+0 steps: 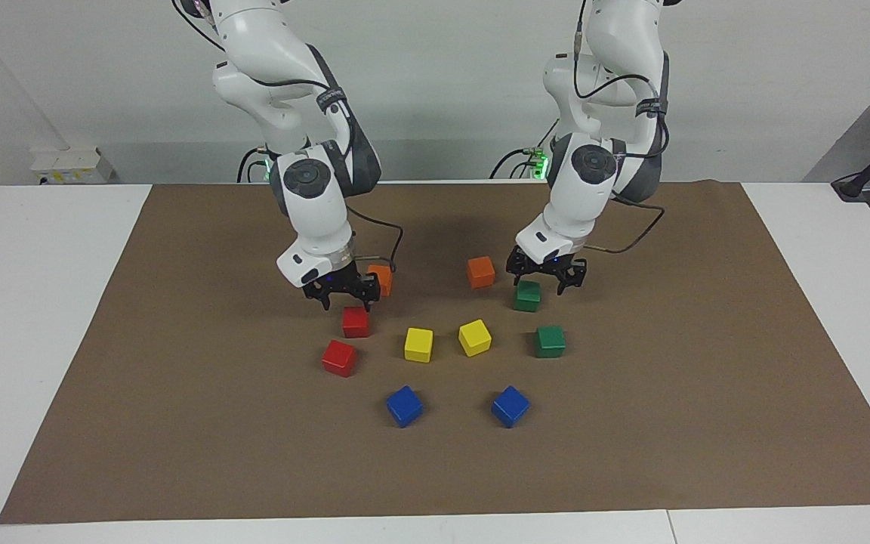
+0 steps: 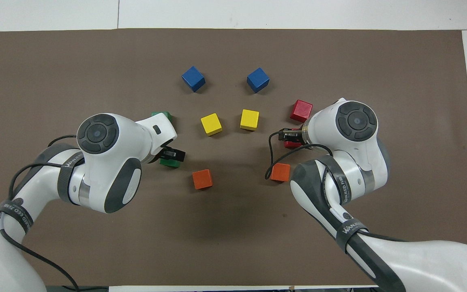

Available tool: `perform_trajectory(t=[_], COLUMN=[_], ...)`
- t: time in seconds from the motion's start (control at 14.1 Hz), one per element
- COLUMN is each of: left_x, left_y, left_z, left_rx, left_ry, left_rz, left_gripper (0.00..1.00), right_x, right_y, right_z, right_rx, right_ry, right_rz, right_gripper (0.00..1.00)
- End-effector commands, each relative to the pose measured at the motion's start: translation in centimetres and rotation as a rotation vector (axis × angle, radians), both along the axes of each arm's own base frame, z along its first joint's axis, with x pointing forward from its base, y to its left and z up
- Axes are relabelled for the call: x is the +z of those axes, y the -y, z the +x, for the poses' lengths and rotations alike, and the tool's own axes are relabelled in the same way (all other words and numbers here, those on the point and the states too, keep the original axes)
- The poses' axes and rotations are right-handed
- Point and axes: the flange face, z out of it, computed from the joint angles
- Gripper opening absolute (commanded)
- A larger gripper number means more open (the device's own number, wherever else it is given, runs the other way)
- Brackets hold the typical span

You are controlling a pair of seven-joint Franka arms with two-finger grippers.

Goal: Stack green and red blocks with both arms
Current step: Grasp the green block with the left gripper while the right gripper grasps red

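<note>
Ten small matte cubes with crisp edges lay on a flat brown mat [image 1: 178, 423] that covered most of the white table [image 1: 27, 302]. The left gripper [image 1: 546, 274] hung low over the nearer green block [image 1: 527, 296], its black fingers spread apart with nothing between them and their tips just above that block; the arm bent steeply down from its elbow. In the overhead view its white wrist covered most of this block and all but a corner of the farther green block [image 2: 161, 115], which sat a little farther from the robots, toward the left arm's end. The right gripper [image 1: 344, 291] was posed likewise over the nearer red block [image 1: 356, 322], fingers parted and empty, the block's top just below the tips; from above only a sliver of that block showed beside the wrist. The farther red block [image 1: 340, 357] lay just beside it, farther from the robots. Two yellow cubes [image 1: 418, 344] sat between the red and green pairs, two blue cubes [image 1: 404, 406] lay farthest out, and of the two orange cubes [image 1: 481, 272] nearest the robots, one was half hidden by the right gripper in the facing view.
</note>
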Motion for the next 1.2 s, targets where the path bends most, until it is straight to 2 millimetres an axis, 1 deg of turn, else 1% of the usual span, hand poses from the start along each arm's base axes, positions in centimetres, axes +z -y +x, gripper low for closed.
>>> perform_trajectory(t=[0.0,0.14,0.21,0.35,0.57,0.64,0.78,0.85,0.92,0.99,1.06,1.13], left_x=[-1.6,-2.5,-3.2,-3.9,-4.0,-4.4,-4.4,-4.5,-4.5,-4.6,-4.6,-4.5], left_y=[0.6,0.7,1.2,1.5,1.6,1.6,1.6,1.6,2.0,2.1,2.1,2.0], left_z=[-0.1,0.0,-0.2,-0.3,-0.3,-0.4,-0.4,-0.5,-0.8,-0.8,-0.9,-0.9], left_rx=[-0.019,-0.018,-0.026,-0.033,-0.035,-0.037,-0.042,-0.044,-0.053,-0.053,-0.055,-0.053], left_ry=[0.001,0.003,-0.007,-0.018,-0.019,-0.025,-0.026,-0.033,-0.033,-0.034,-0.037,-0.038], left_rz=[-0.006,-0.007,-0.003,0.002,0.003,0.008,0.013,0.016,0.017,0.017,0.018,0.019], left_gripper=[1.0,1.0,1.0,1.0,1.0,1.0,1.0,0.97,0.9,0.79,0.52,0.22], right_x=[-1.0,-1.1,-1.2,-1.5,-2.4,-2.6,-3.1,-3.2,-3.0,-2.8,-1.8,-0.3], right_y=[-0.8,-0.9,-0.9,-1.0,-1.0,-1.1,-1.0,-1.1,-1.1,-1.1,-1.0,-0.9], right_z=[-0.4,-0.2,-0.1,0.0,0.1,0.3,0.4,0.4,0.5,0.5,0.7,0.9], right_rx=[-0.015,-0.013,-0.01,-0.011,0.007,0.01,0.014,0.018,0.022,0.034,0.047,0.056], right_ry=[0.012,0.019,0.024,0.024,0.032,0.038,0.039,0.04,0.042,0.043,0.049,0.028], right_rz=[0.002,0.005,0.006,0.007,-0.005,-0.003,-0.005,-0.004,-0.005,-0.018,-0.034,-0.056], right_gripper=[0.89,0.89,0.89,0.89,0.88,0.87,0.85,0.74,0.46,0.13,0.01,0.0])
